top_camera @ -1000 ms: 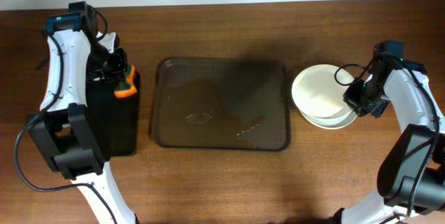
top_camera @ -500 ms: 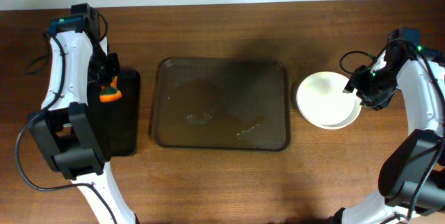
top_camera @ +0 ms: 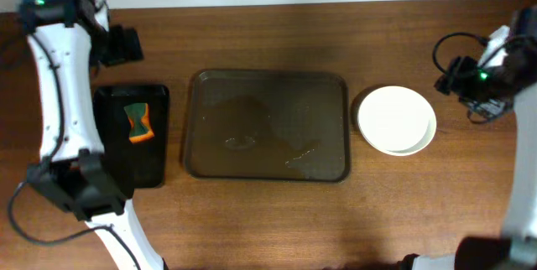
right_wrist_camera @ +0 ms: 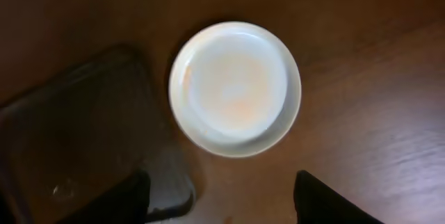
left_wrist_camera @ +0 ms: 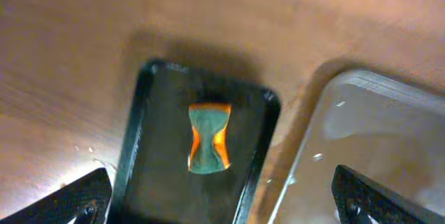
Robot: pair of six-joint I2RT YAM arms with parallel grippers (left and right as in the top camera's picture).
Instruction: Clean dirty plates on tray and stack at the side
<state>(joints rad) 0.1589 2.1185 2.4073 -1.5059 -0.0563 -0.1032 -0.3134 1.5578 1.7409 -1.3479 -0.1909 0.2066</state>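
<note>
White plates (top_camera: 396, 119) stacked, brown tray (top_camera: 265, 148) alongside

**Overhead view.** The left gripper (top_camera: 127, 45), earlier over the narrow black rectangular tray (top_camera: 143, 168) with the orange-and-green hourglass-shaped sponge (top_camera: 140, 122) between its fingers, now stands off that tray at its 11 o'clock, fingers spread. The sponge now lies free on the tray's far half. The right gripper (top_camera: 460, 77), earlier at the 3 o'clock rim of the stack of round white plates (top_camera: 396, 119), now stands apart from it at 2 o'clock, fingers spread. The stack's top plate, formerly offset toward 10 o'clock, now sits nearly aligned.
</note>
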